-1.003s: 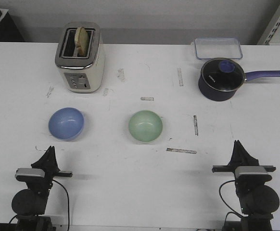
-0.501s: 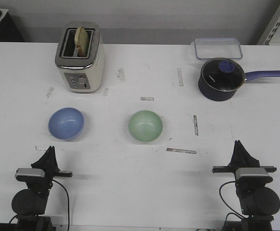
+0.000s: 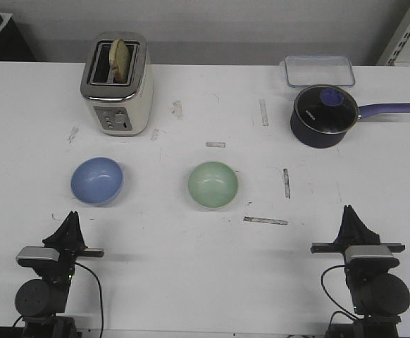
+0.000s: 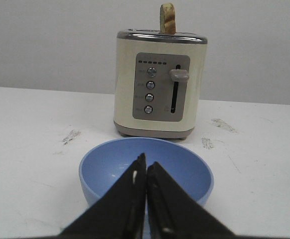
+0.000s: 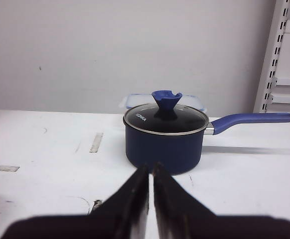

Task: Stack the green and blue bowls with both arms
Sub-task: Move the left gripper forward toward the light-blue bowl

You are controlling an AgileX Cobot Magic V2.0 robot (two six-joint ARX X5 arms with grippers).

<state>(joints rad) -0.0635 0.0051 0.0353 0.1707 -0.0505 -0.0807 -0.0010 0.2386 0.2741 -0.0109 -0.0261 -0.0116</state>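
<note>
Nothing is grasped yet: left gripper (image 3: pixel 70 224) and right gripper (image 3: pixel 349 217) closed, empty; next, open toward blue bowl (image 3: pixel 97 181) and green bowl (image 3: pixel 213 184).

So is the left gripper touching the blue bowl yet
Apart. The front view shows bare table between the left gripper and the blue bowl, though the left wrist view overlaps them.

Blue bowl (image 3: pixel 96 181) light periwinkle, plain matte. Green bowl (image 3: pixel 213 184) pale mint, plain. Toaster (image 3: pixel 117 83) cream w/ chrome top & grey control panel, tan bread slice (image 3: pixel 121 59) in slot. Saucepan (image 3: pixel 325 116) dark navy, blue knob & handle at 3 o'clock. Table (image 3: pixel 191 260) white w/ grey scuffs. Both grippers black.
</note>
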